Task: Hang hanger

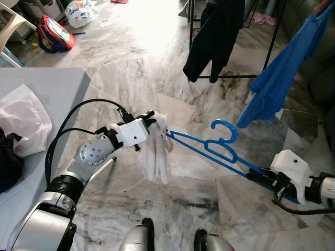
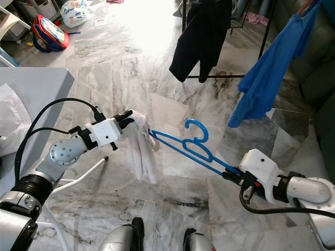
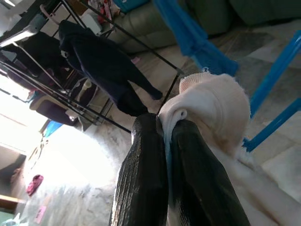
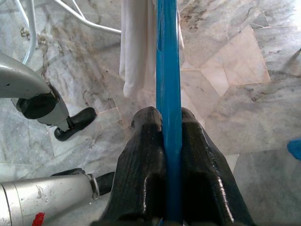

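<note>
Grey marble floor (image 1: pixel 157 63), red bag (image 1: pixel 54 33), white plastic bag (image 1: pixel 80 11)

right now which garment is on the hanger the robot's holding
The white garment, pinched by the left gripper at the blue hanger's end. The black and blue ones hang farther off.

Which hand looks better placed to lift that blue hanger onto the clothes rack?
Probably the right hand: it grips the blue hanger by its bar on the clothes rack side. The left hand pinches the white garment at the far end.

floor (image 1: pixel 131 68): grey marble, sunlit | grey table (image 1: pixel 52 89) left | black rack (image 1: pixel 272 42) beyond
</note>
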`<state>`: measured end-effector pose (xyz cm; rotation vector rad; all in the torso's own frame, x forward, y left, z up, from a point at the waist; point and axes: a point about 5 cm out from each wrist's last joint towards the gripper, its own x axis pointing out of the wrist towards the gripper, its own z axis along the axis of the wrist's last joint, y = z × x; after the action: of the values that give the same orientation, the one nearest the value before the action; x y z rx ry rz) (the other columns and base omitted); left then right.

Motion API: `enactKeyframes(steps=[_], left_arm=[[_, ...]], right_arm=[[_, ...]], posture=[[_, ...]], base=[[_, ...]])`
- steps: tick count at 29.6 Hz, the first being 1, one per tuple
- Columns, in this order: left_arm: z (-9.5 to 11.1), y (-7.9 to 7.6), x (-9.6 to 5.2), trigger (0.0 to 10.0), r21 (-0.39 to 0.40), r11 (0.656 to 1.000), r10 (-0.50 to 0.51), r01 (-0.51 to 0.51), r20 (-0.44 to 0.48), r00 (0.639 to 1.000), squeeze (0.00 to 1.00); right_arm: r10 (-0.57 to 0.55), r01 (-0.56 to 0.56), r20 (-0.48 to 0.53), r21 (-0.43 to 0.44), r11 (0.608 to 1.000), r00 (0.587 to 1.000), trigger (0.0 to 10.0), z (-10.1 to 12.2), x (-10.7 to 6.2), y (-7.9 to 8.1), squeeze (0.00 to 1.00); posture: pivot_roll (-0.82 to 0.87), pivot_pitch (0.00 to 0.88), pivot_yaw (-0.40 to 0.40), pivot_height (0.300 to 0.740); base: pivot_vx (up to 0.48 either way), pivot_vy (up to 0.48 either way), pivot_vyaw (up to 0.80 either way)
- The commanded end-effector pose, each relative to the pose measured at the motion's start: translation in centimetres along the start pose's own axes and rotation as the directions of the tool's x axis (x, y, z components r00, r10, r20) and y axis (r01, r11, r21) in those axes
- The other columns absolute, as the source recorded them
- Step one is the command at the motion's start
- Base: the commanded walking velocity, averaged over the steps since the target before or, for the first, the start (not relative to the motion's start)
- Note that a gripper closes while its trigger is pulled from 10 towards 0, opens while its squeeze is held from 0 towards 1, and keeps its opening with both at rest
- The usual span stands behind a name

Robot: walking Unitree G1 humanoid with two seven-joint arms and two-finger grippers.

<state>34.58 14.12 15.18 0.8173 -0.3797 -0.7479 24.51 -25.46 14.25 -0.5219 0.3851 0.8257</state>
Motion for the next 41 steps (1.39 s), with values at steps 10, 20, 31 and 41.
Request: enactKeyframes(steps=[10,20,31,41], left_arm=[[2.5,0.0,0.7,10.0,-0.021,1.000,0.000,0.003,0.147,0.989,0.00],[3.5,0.3,1.0,10.0,-0.010,1.000,0.002,0.000,0.199,0.980,0.00],[3.7,0.8,0.7,10.0,0.031,0.999,0.001,-0.008,0.206,0.979,0.00],[4.4,0.9,0.9,10.0,0.051,0.999,0.008,-0.020,0.238,0.971,0.00]], right_arm=[[0.056,-0.057,0.017,0.078,0.995,0.998,10.0,-1.5,1.9,1.1,0.00],[0.082,-0.080,-0.005,0.155,0.985,0.997,10.0,-3.6,3.3,2.3,0.00],[0.084,-0.071,-0.067,0.173,0.982,0.994,10.0,-5.4,3.5,2.9,0.00],[-0.012,0.033,-0.135,0.158,0.987,0.991,10.0,-6.8,3.8,2.1,0.00]], posture=[[0.07,0.280,0.095,0.740],[0.08,0.276,0.104,0.740],[0.08,0.277,0.109,0.740],[0.08,0.278,0.111,0.740]], base=[[0.000,0.000,0.00],[0.000,0.000,0.00],[0.000,0.000,0.00],[0.000,0.000,0.00]])
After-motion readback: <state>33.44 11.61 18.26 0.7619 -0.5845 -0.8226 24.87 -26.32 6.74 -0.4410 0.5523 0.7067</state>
